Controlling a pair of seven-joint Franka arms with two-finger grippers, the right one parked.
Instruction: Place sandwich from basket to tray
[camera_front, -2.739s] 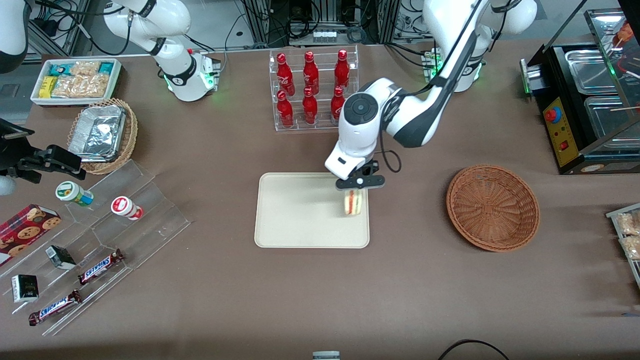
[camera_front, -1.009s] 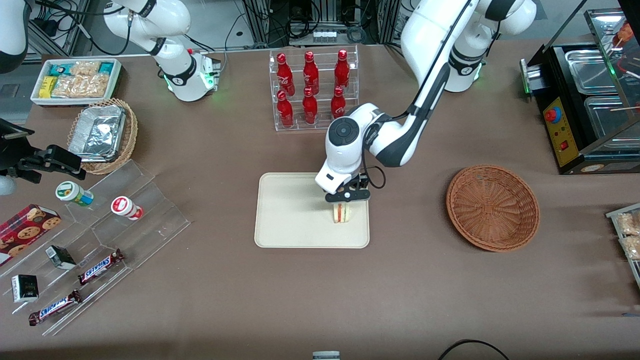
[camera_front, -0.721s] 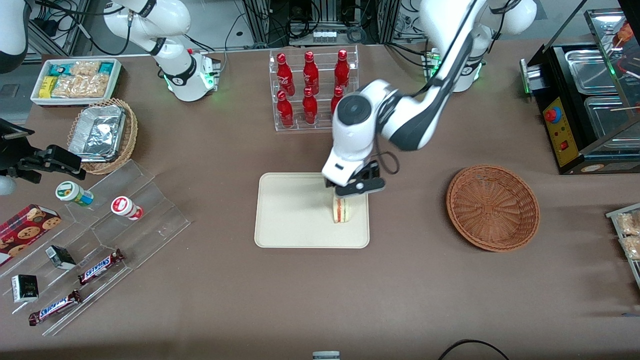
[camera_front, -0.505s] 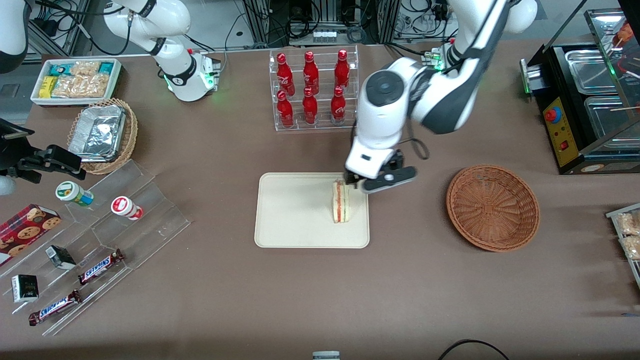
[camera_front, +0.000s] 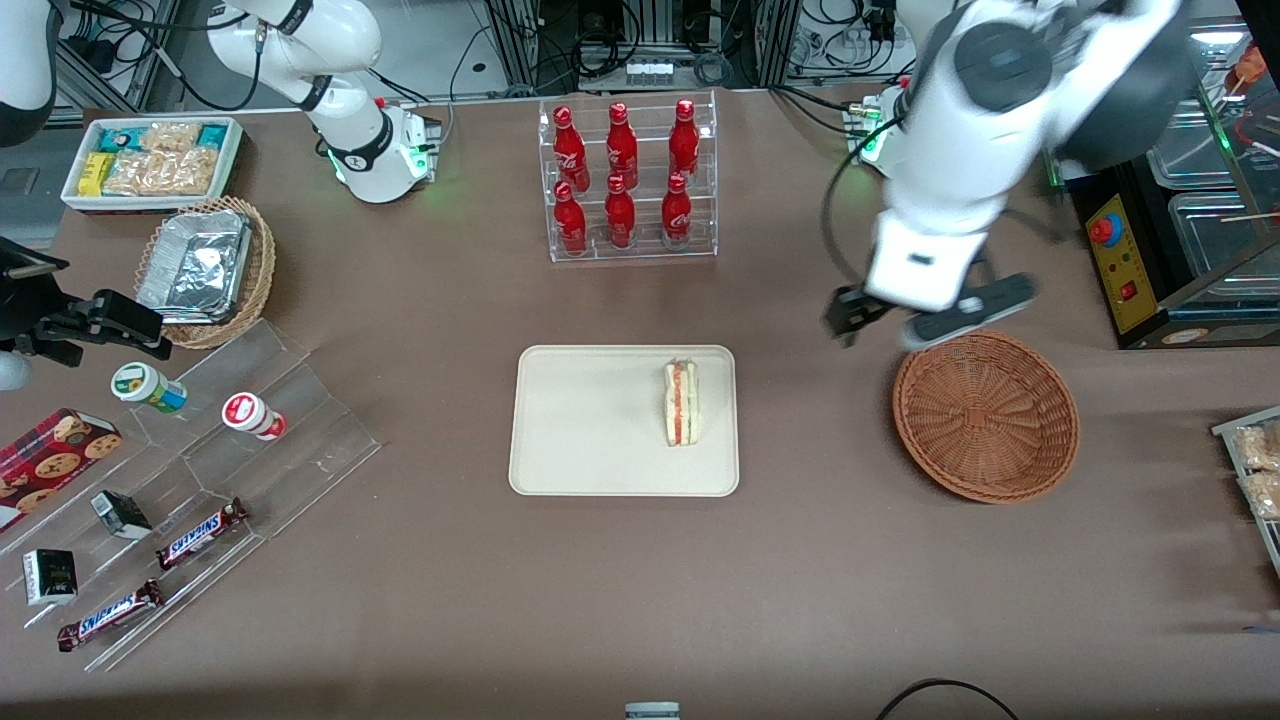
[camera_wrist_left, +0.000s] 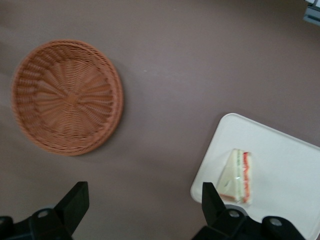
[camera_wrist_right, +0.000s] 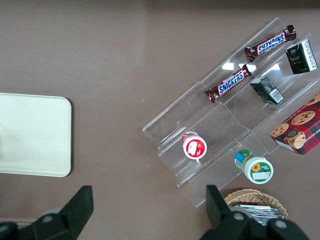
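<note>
Task status: the placement appears complete. The tray (camera_front: 600, 440) lies flat on the table (camera_front: 640, 600). The sandwich (camera_front: 682, 403) lies on the tray, close to the tray edge that faces the basket (camera_front: 985, 415), with its red and green filling edge turned up toward the camera. Nothing touches the sandwich. The basket holds nothing and sits well apart from the tray, toward the working arm's end of the table. In the wrist view the sandwich (camera_wrist_left: 237, 176) shows as a pale wedge inside the tray (camera_wrist_left: 285, 165) rim, and the basket (camera_wrist_left: 67, 97) shows a bare woven floor.

Remaining work: judged from this layout, no transfer step is left; only the arm's retreat to a rest pose would remain.

Arm pose: the claw (camera_front: 930, 315) hangs high above the table, between tray and basket, just over the basket rim that lies farther from the front camera. It points downward. Its two fingers (camera_wrist_left: 75, 202) are spread wide apart and carry nothing. The wrist and forearm rise from the claw toward the arm's base, farther from the front camera than the basket.
</note>
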